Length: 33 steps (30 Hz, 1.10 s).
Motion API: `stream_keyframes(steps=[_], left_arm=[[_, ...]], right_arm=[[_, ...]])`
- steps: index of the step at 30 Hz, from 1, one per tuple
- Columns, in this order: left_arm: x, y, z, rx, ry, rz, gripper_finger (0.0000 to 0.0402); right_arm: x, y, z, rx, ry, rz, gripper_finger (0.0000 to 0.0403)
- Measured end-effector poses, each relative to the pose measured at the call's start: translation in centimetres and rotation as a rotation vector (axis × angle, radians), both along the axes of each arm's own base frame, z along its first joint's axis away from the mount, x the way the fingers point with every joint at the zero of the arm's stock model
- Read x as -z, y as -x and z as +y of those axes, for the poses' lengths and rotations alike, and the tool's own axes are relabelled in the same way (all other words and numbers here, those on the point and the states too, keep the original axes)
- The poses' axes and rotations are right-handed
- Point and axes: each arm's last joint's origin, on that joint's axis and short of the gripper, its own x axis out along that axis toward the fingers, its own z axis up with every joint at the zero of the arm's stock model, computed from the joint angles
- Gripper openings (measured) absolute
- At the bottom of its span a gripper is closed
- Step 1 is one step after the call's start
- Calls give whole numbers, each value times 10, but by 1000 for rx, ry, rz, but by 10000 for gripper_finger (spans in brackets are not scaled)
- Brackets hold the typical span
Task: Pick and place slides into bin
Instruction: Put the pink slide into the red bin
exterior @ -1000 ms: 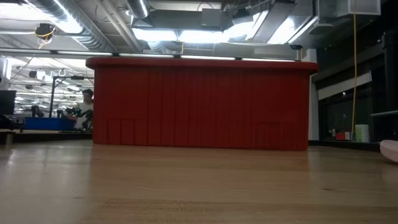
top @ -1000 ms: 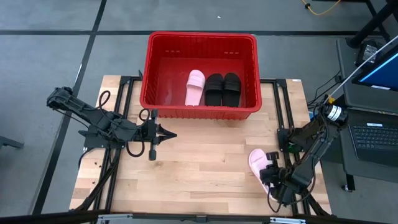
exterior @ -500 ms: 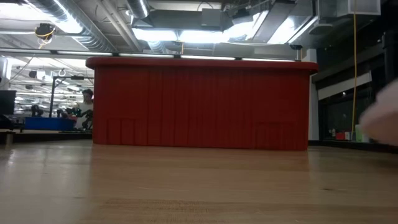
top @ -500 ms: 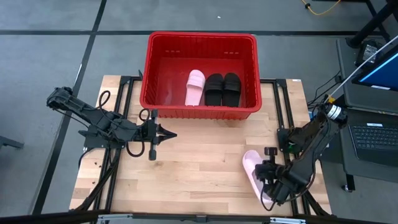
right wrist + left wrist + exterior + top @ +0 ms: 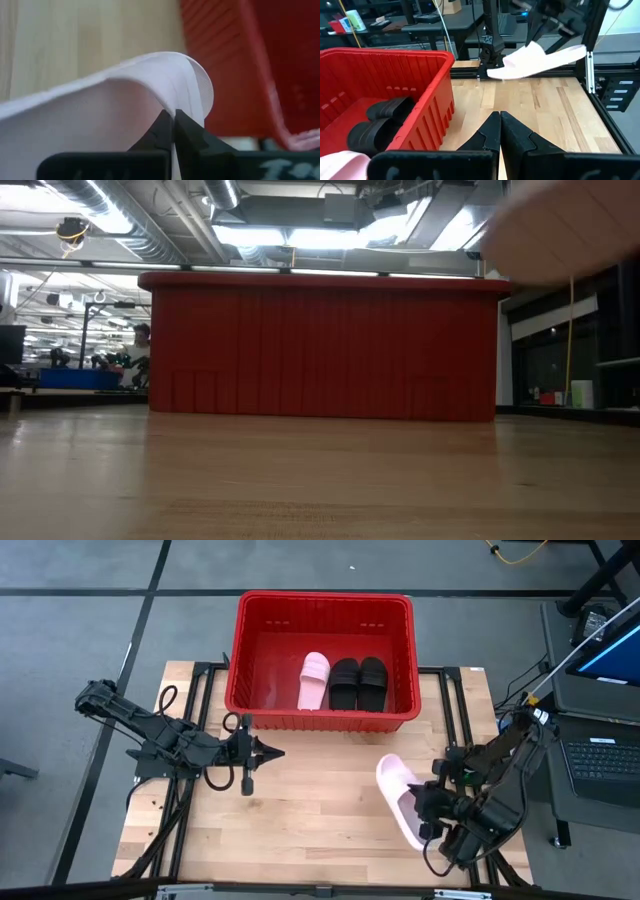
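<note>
1. The right gripper [image 5: 428,815] is over the right part of the counter [image 5: 300,810], in front of the red bin [image 5: 243,650]. Its fingers [image 5: 165,127] are clamped on the strap of a pale pink slide [image 5: 398,798].
2. This pink slide is lifted off the counter — in the left wrist view it hangs in the air, tilted, with the wood below it [image 5: 540,59]. In the low view it shows only as a pale blur in the upper right corner [image 5: 560,230].
3. In the high view the held slide lies near the bin's front right corner, but outside the bin and not touching it.
4. Inside the bin there are three slides, side by side near the front wall: another pink slide [image 5: 314,680] on the left, then two black slides [image 5: 345,683] [image 5: 372,683] touching each other.
5. The left gripper [image 5: 268,753] waits over the left part of the counter, just in front of the bin's front left corner. Its fingers [image 5: 492,131] are together at the tips and hold nothing.
6. A laptop [image 5: 600,765] stands on a separate stand at the right side — well apart from the counter's wooden top.
7. In the low view a person [image 5: 138,352] is seen far behind, left of the bin.
</note>
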Motion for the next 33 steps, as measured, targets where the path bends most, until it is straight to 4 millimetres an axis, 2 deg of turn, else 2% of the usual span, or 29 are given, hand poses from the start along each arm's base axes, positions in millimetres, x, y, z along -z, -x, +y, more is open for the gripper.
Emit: stream_keyframes(steps=[9, 21, 26, 33], left_arm=[[-1, 0, 1, -26, 6, -14, 2], [-4, -1, 3, -61, -30, -38, 1], [-7, 0, 11, -134, -31, -55, 2], [-17, 11, 29, -153, -14, -95, 2]], right_arm=[[-26, -15, -10, 48, 103, -253, 8], [-45, -46, -36, 90, 258, -299, 8], [-60, -62, -57, 159, 282, -303, 8], [-92, -92, -100, 214, 354, -278, 8]])
